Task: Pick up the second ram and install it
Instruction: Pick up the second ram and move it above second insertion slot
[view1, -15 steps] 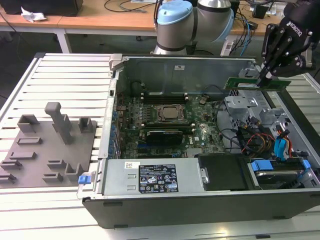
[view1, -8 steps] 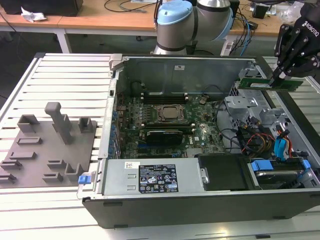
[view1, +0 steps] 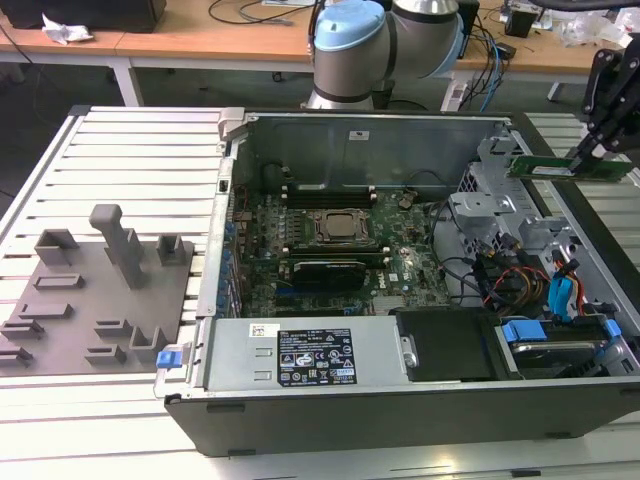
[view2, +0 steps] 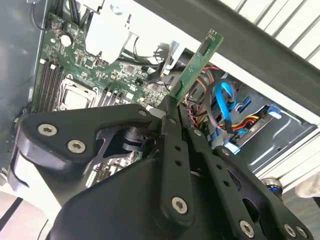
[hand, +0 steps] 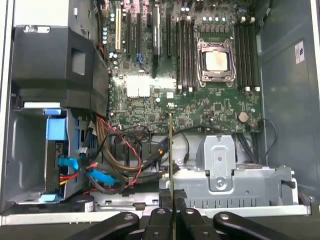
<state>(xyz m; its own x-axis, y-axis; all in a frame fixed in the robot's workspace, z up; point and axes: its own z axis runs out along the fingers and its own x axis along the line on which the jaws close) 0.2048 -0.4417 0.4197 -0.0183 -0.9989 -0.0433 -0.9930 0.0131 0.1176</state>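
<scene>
Second wrist view: jaws pinch the second ram over the open case

Black jaws are drawn in narrow around the middle of the second ram (view2: 197, 65), and the green stick juts out past them with its far end free. In the first wrist view the same stick shows edge-on as a thin line rising from between the two black fingers (hand: 162, 220). Beyond it lie the metal drive cage (hand: 220, 160) and a tangle of blue, red and yellow cables (hand: 100, 177). Farther on is the motherboard (hand: 200, 100), whose processor socket (hand: 216, 61) is flanked by long black memory slots (hand: 184, 55).

In the exterior view the computer case (view1: 400, 420) sits open on the slatted table (view1: 130, 150). A grey fixture plate (view1: 90, 300) lies just beside it at the exterior view's left. The stick hangs roughly level in the air above the drive-cage side of the case, at the exterior view's right, well apart from the memory slots. Behind the case stands the arm's base (view1: 385, 45).
</scene>
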